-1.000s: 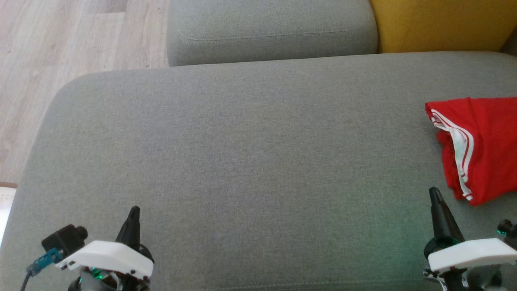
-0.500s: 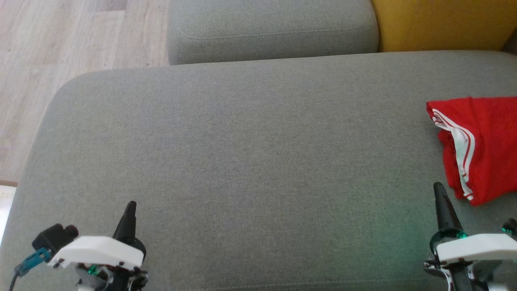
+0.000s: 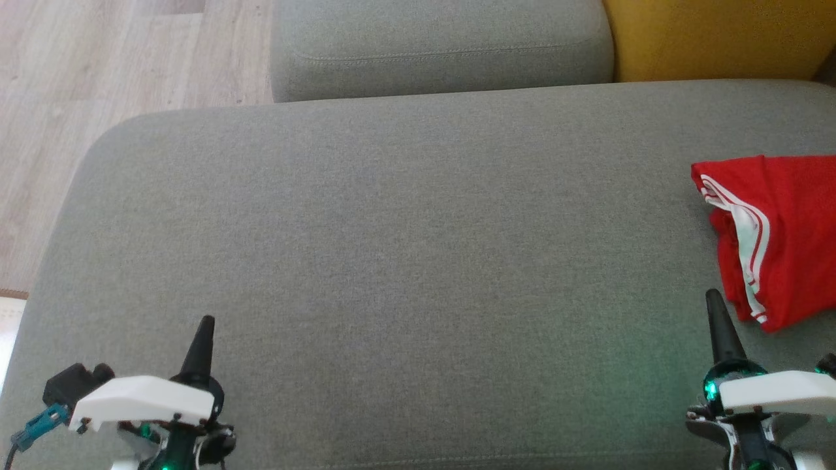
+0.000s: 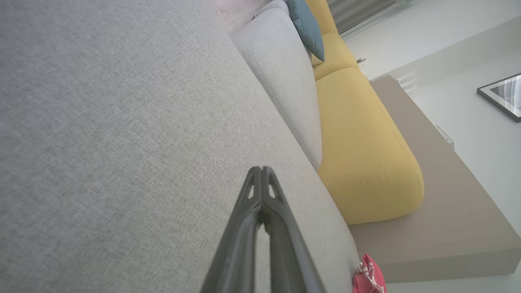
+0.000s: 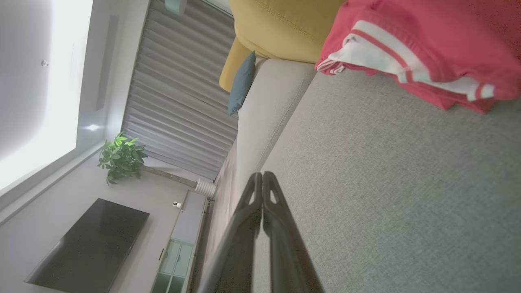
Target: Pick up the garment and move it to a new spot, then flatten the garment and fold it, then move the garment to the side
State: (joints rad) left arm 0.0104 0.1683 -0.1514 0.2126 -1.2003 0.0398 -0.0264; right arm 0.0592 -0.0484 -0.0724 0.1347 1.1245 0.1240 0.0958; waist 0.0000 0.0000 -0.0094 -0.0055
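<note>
Grey sofa (image 3: 392, 248) is occupied at mid-right by the garment (image 3: 793, 228), just upper-right of the clenched right claw (image 3: 713, 299), the clenched left claw (image 3: 206, 323) being well apart.

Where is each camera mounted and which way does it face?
Head view: on the head, looking down at the grey sofa seat; left gripper lower left, right gripper lower right.
Left wrist view: along shut fingers, across the seat toward a yellow cushion.
Right wrist view: along shut fingers toward the red garment.
Shared: all show the garment.
</note>
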